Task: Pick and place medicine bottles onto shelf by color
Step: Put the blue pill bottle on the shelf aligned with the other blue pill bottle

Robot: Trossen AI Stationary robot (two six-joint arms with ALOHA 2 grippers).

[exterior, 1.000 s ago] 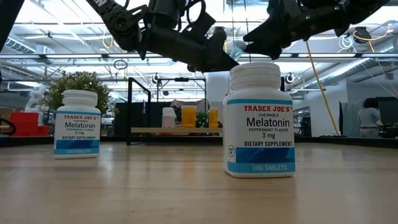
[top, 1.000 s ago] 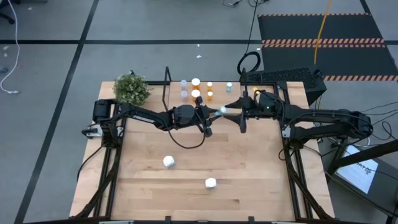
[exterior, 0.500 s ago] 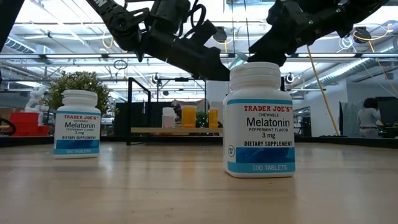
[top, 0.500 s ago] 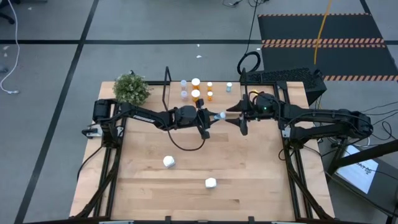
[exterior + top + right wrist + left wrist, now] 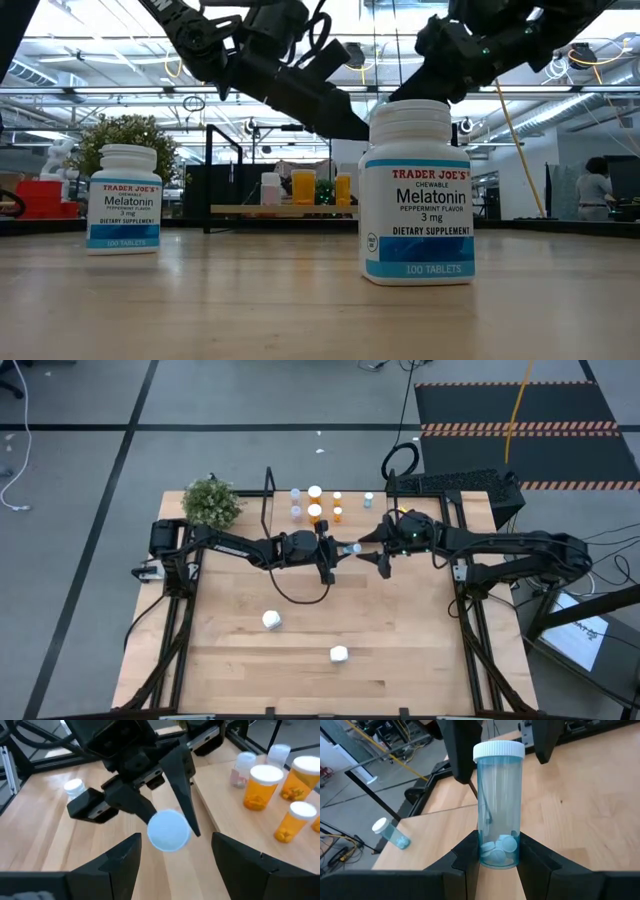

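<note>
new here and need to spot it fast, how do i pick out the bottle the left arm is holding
Look above the middle of the table, just in front of the shelf, where the two arms meet. The left end effector grips a clear blue bottle by its base. Unlike the orange bottles on the shelf, it is in the air, white cap pointing at the right end effector.

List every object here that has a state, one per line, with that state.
Left gripper: shut on the pale blue bottle, mid-table.
Pale blue bottle with white cap: capped, few pills inside, held off the table, cap toward the right gripper.
Right gripper: open, facing the cap.
Two white melatonin bottles: upright, capped, on the table.
Orange bottles: upright, capped, on the light-wood shelf.
</note>
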